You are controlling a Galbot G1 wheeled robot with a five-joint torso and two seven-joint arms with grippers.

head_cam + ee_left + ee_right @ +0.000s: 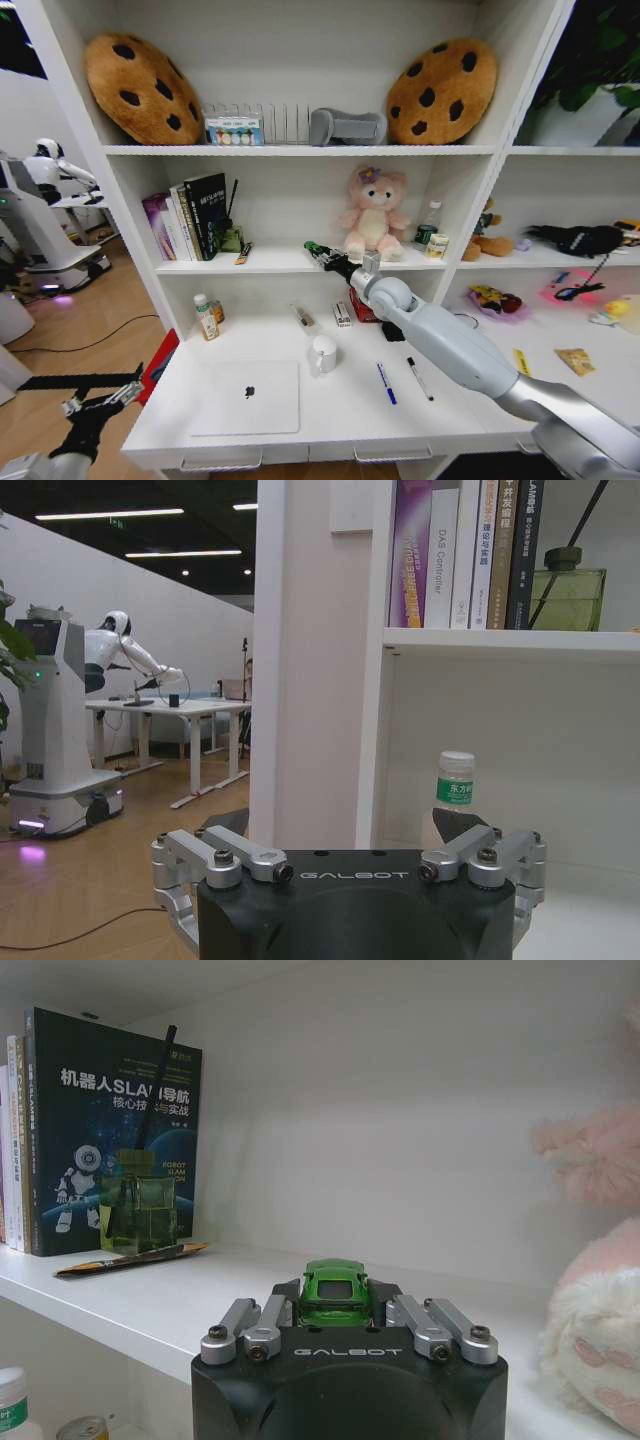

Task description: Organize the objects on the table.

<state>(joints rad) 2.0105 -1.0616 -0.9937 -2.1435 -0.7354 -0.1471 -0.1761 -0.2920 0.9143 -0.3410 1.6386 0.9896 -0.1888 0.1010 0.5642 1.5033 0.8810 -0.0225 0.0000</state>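
The right gripper (335, 1305), clamped on the toy car (334, 1290), hovers over the shelf (200, 1305), ready to set it down.

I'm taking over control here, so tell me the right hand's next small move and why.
Probably lower the right hand onto the shelf board and release. It is shut on the green toy car and hovers over bare shelf between the pink plush and the green bottle. The left hand waits low beside the table.

Green toy car (334, 1291), silver laptop (246, 396), blue pen (386, 383), white table (340, 420).
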